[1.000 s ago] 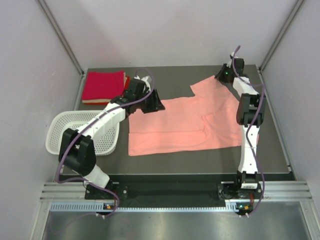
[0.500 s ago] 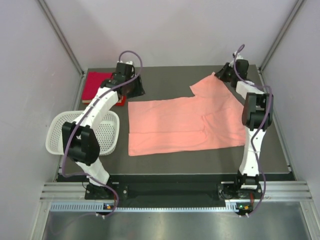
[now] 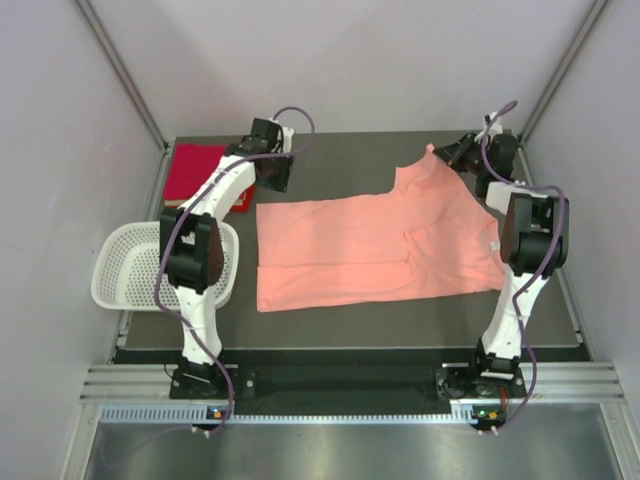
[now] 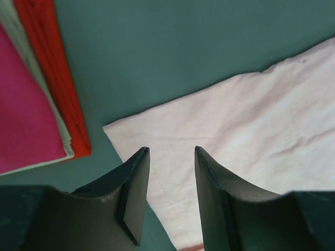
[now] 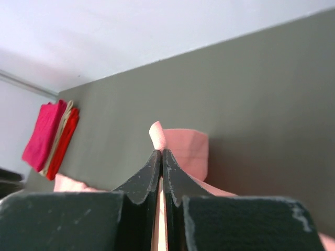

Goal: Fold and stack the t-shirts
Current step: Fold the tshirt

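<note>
- From above, we see the salmon-pink t-shirt point(image 3: 360, 245) spread flat across the middle of the dark table point(image 3: 340, 335). Its straight hem lies to the left, and a small white tag point(image 3: 494, 246) sits near its right edge.
- The shirt's far right part rises to a peak, and the right gripper point(image 3: 446, 153) meets it there, by the table's far right corner.
- The left gripper point(image 3: 277, 178) hangs near the shirt's far left corner. It is just beside the folded red t-shirts point(image 3: 195, 170), which are stacked at the table's far left corner.
- The white perforated basket point(image 3: 112, 272) sits at the table's left edge, nearer to us than the stack and apart from the pink shirt. The left arm point(image 3: 190, 255) crosses its right side, and where we can see inside, only the basket's own perforated floor shows.
- In the left wrist view, the left gripper point(image 4: 171, 157) has its fingers point(image 4: 133, 193) spread apart, with the salmon-pink t-shirt point(image 4: 251, 136) showing in the gap. We cannot tell whether the tips touch the cloth.
- The folded red t-shirts point(image 4: 23, 110) lie to the left as a crimson piece, a thin pale layer and an orange-red piece. A strip of table point(image 4: 172, 47) separates them from the pink corner.
- In the right wrist view, the right gripper point(image 5: 161, 152) has its fingers point(image 5: 144, 185) pressed together, pinching the salmon-pink t-shirt point(image 5: 184, 147). A fold of cloth stands just above the tips.
- The folded red t-shirts point(image 5: 49, 138) lie far off at the left, by the wall.
</note>
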`<state>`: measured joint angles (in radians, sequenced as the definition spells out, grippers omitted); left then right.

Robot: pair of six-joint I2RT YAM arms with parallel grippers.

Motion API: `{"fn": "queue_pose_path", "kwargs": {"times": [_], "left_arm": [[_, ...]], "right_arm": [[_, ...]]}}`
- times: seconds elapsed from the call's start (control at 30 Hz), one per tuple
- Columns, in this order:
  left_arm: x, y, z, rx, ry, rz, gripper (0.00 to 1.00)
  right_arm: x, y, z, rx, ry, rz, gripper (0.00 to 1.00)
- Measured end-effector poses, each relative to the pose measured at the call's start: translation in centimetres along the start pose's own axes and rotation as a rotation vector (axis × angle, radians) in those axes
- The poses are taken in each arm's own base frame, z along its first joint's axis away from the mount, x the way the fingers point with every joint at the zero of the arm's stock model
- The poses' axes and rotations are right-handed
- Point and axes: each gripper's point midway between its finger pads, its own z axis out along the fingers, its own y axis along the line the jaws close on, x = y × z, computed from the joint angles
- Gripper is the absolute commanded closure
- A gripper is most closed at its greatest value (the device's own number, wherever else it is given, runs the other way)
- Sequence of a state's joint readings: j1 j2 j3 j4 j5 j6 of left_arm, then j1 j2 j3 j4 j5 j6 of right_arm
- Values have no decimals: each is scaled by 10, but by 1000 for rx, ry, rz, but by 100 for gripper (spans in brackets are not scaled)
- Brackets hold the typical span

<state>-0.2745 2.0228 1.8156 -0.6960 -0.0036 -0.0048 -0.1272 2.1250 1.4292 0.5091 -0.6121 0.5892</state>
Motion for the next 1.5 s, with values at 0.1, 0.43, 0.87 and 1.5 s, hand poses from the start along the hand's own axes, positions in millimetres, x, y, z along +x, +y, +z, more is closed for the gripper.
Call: {"fn": "queue_pose_path", "kwargs": {"times": [0.1, 0.43, 0.87, 1.5], "left_arm": [[17, 1, 23, 22, 57, 52, 55], [41, 46, 72, -12, 155, 72, 57], [53, 63, 89, -79, 206, 124, 57], [58, 60, 88, -44, 223, 117, 100]], "right_arm": [[15, -2, -5, -15, 29, 49, 100], [25, -15, -17, -8, 58, 78, 100], [33, -34, -40, 36, 86, 84, 100], [32, -31, -42, 32, 94, 69, 100]]}}
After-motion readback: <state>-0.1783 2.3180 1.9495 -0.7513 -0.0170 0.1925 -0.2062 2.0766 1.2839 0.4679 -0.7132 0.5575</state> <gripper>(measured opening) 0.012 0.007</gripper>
